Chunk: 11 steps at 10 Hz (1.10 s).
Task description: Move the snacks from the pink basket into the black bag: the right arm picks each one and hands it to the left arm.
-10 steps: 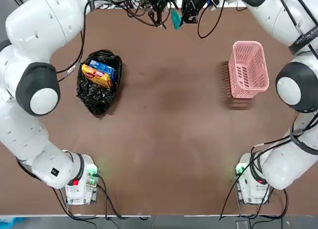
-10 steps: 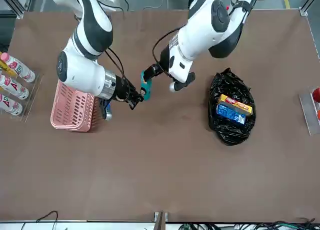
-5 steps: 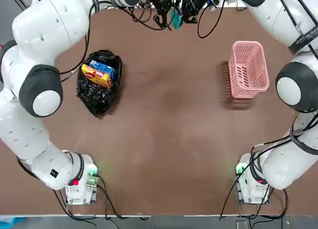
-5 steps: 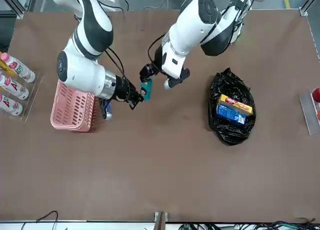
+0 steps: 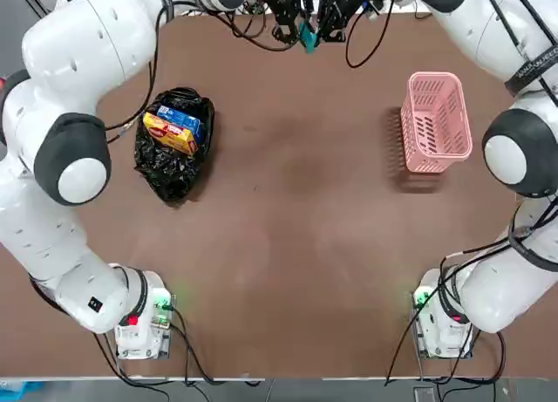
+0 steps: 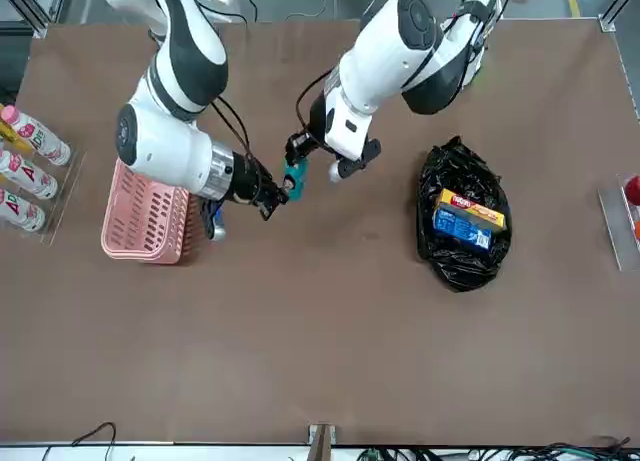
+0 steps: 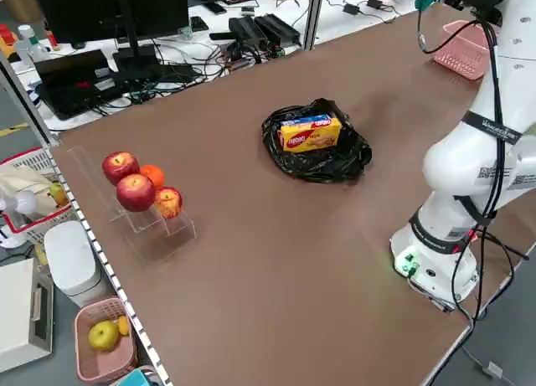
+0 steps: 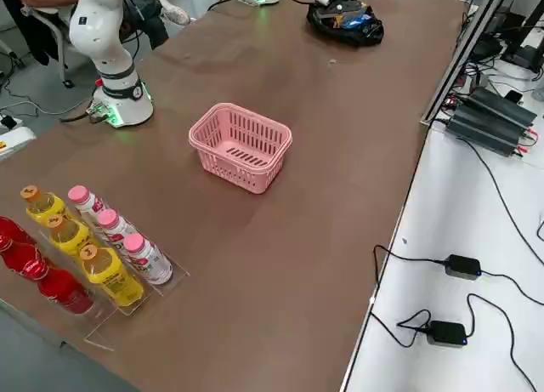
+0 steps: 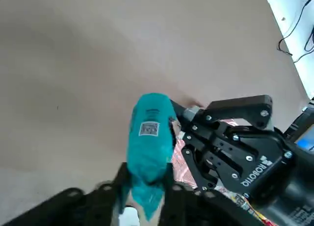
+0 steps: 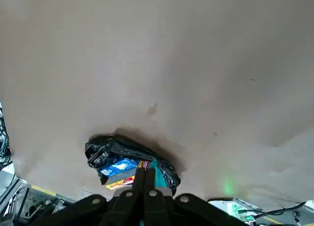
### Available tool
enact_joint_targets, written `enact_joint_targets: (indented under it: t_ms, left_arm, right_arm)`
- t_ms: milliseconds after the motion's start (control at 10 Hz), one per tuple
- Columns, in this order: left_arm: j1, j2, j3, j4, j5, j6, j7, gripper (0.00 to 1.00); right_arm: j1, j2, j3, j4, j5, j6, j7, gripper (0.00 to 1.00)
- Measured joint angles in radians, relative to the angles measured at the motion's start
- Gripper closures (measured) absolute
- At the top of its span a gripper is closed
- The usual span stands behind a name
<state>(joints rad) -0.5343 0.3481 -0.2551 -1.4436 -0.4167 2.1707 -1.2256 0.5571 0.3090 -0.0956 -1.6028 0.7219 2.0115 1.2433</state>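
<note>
The small teal snack [image 5: 307,36] hangs in the air over the table's far edge, between both grippers. My right gripper [image 5: 319,29] is shut on one end of it. My left gripper [image 9: 145,196] is closing its fingers around the other end, and the right gripper's black fingers [image 9: 189,119] pinch the teal snack [image 9: 149,142] from the side. The black bag [image 5: 174,147] lies at the left, with the blue pack [image 5: 183,119] and the yellow-orange pack [image 5: 168,133] in its open mouth. The pink basket [image 8: 242,145] stands at the right with nothing inside.
A rack of bottles [image 8: 93,247] stands beyond the basket on the right side. Apples and an orange [image 7: 136,185] sit on a clear stand at the left side. Cables and power bricks [image 8: 497,120] lie on the bench past the far edge.
My left gripper moved in toward the teal snack and began closing its fingers around it. The right gripper stayed where it was, still holding the snack.
</note>
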Motion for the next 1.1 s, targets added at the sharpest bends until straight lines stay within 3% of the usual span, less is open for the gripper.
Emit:
enact_joint_targets:
  t_ms: [300, 500, 800, 1000, 1100]
  left_arm:
    - [0.002, 0.000, 0.001, 0.002, 0.000, 0.001, -0.010, 0.84]
    - [0.009, -0.001, 0.002, 0.005, 0.000, 0.001, -0.011, 0.84]
    - [0.048, -0.030, 0.006, 0.013, 0.004, -0.073, -0.011, 0.84]
    - [0.140, -0.055, 0.009, 0.015, 0.009, -0.271, 0.087, 0.84]
    - [0.197, -0.061, 0.011, 0.015, 0.010, -0.383, 0.161, 0.89]
  right_arm:
    - [0.000, 0.004, -0.001, 0.012, 0.000, 0.000, 0.001, 0.98]
    - [0.000, 0.008, -0.010, 0.023, 0.000, 0.001, 0.001, 0.87]
    - [-0.002, 0.009, -0.011, 0.028, 0.000, 0.000, -0.001, 0.44]
    - [-0.001, 0.010, -0.011, 0.036, -0.001, 0.000, -0.033, 0.15]
    - [-0.002, 0.010, -0.012, 0.041, -0.005, -0.001, -0.065, 0.00]
